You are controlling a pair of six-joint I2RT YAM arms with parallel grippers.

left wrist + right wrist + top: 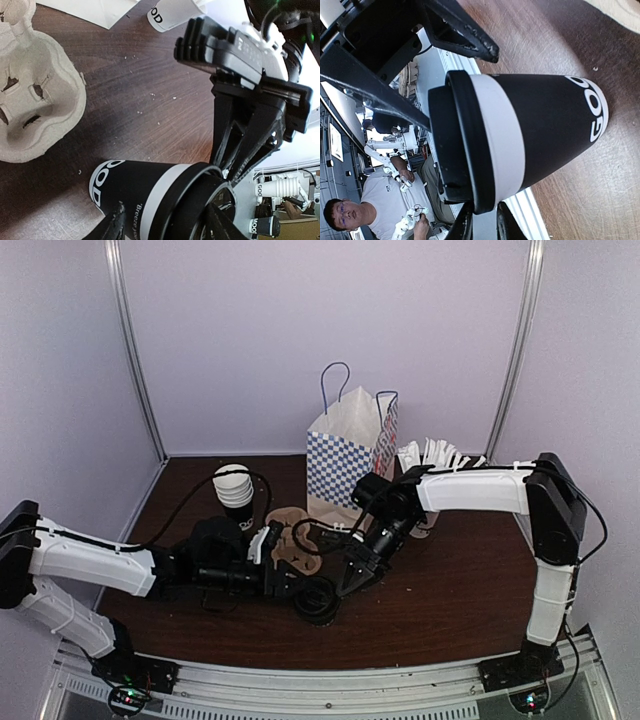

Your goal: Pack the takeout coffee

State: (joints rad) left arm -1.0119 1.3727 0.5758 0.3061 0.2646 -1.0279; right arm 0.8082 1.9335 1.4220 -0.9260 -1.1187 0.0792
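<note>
The takeout coffee (318, 598) (150, 195) (540, 125), a small black cup with pale print and a black lid, stands on the table between both arms. My left gripper (292, 582) (167, 222) reaches in from the left, its fingers (114, 226) on either side of the lid's rim. The right wrist view shows a thin gap between the upper finger (465, 35) and the cup wall, so this gripper is open. From above, my right gripper (350, 575) (482, 225) is shut on the lid's rim, which sits pinched between its two fingertips.
A brown pulp cup carrier (290, 535) (30, 100) lies just behind the cup. The blue checkered bag (345, 465) stands open at the back. A stack of lidless black cups (235, 488) is back left. White sticks (435, 452) rise behind the right arm.
</note>
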